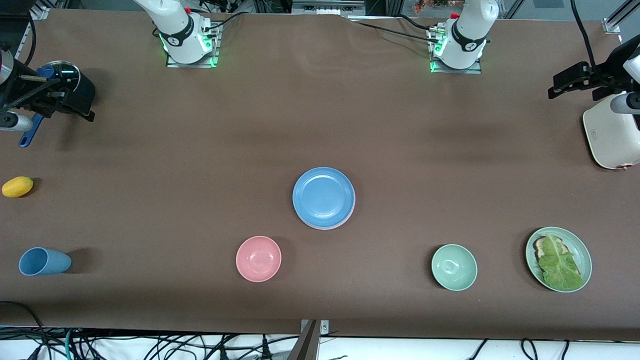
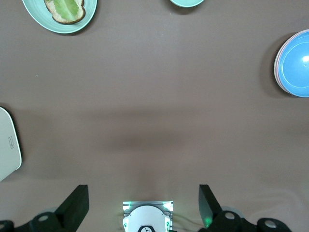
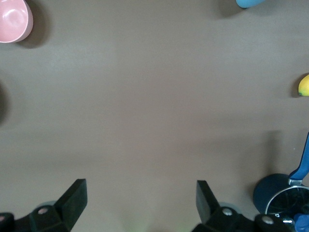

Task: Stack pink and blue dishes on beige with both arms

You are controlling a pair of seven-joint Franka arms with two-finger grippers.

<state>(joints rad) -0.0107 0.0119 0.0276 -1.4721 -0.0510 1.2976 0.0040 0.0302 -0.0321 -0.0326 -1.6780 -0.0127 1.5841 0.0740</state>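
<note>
The blue plate (image 1: 324,196) lies in the middle of the table on top of a stack. A thin pink rim (image 1: 327,227) of the pink plate shows under its edge. The beige plate is hidden. The left wrist view shows the blue plate (image 2: 295,63) with the pink rim (image 2: 276,67) at its side. My left gripper (image 1: 562,84) hangs open over the left arm's end of the table, far from the stack, with nothing between its fingers (image 2: 77,198). My right gripper (image 1: 55,102) hangs open and empty over the right arm's end, its fingers (image 3: 75,193) wide apart.
Nearer the camera than the stack are a pink bowl (image 1: 258,258), a pale green bowl (image 1: 454,267) and a green plate with bread and lettuce (image 1: 558,258). A blue cup (image 1: 44,261), a lemon (image 1: 17,186) and a blue-handled pot (image 1: 70,80) lie at the right arm's end. A white appliance (image 1: 612,135) stands at the left arm's end.
</note>
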